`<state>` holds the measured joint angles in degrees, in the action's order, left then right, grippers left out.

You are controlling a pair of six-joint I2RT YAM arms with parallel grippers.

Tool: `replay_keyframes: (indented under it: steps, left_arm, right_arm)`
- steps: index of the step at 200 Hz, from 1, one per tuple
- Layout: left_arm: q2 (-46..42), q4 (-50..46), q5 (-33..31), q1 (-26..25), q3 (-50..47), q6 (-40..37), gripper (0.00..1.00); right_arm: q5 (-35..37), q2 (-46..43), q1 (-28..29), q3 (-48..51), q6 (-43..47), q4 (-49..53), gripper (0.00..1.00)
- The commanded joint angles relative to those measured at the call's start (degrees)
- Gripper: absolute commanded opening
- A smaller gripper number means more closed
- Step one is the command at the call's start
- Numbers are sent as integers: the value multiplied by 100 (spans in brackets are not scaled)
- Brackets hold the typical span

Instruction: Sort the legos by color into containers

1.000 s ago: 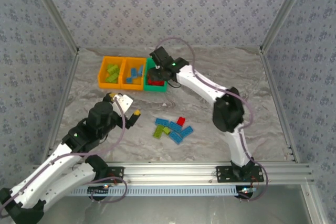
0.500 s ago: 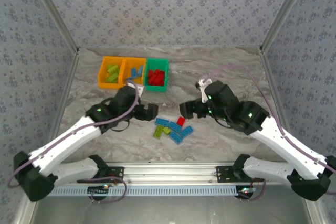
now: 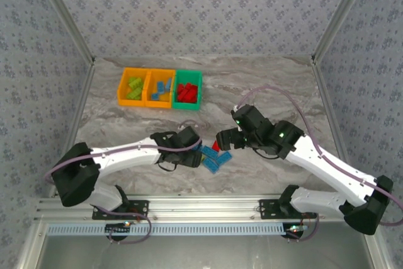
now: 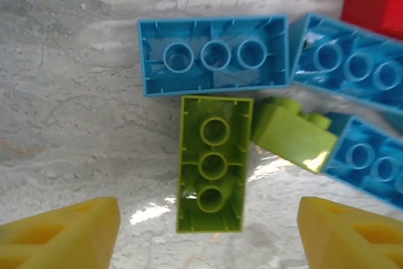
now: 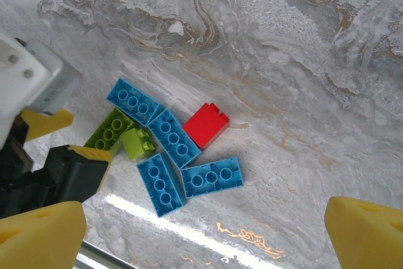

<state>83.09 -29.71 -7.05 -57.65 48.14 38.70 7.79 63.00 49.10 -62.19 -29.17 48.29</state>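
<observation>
A loose pile of legos [image 3: 213, 157] lies mid-table between my two grippers. In the left wrist view a lime green brick [image 4: 214, 163] lies studs-down, its near end between my open left gripper [image 4: 211, 234] fingers. Blue bricks [image 4: 214, 55] and a small lime brick [image 4: 293, 131] lie just beyond it. My left gripper [image 3: 195, 154] sits low at the pile's left edge. My right gripper [image 5: 204, 234] is open and empty, hovering above the pile, with the red brick [image 5: 206, 125] and several blue bricks [image 5: 213, 176] below. The containers [image 3: 159, 88] hold sorted bricks.
The row of bins stands at the back left: the left orange bin [image 3: 123, 86] holds lime bricks, the middle orange one blue, the green bin [image 3: 200, 86] red. The metal rail [image 3: 208, 205] runs along the near edge. Patterned walls enclose the table.
The right arm pulled back from the green bin and now hovers over the pile. The left arm swung forward and right, dropping its gripper to the pile's left edge.
</observation>
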Motion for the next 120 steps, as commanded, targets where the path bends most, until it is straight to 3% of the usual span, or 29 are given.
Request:
replay_keyframes:
  steps: [1, 50, 104, 120]
  left_arm:
    - [149, 143, 9, -10, -57, -199, 70]
    - [814, 399, 204, -10, 35, -230, 59]
    - [559, 639, 169, -2, -71, -65, 23]
    - [167, 840, 212, 74, -191, 17, 19]
  right_arm:
    - [109, 28, -23, -195, -105, 149, 100]
    - [108, -11, 6, -92, -211, 187, 100]
    - [-369, -16, 7, -67, -2, 154, 100]
    - [-766, -29, 11, -65, 56, 22, 99]
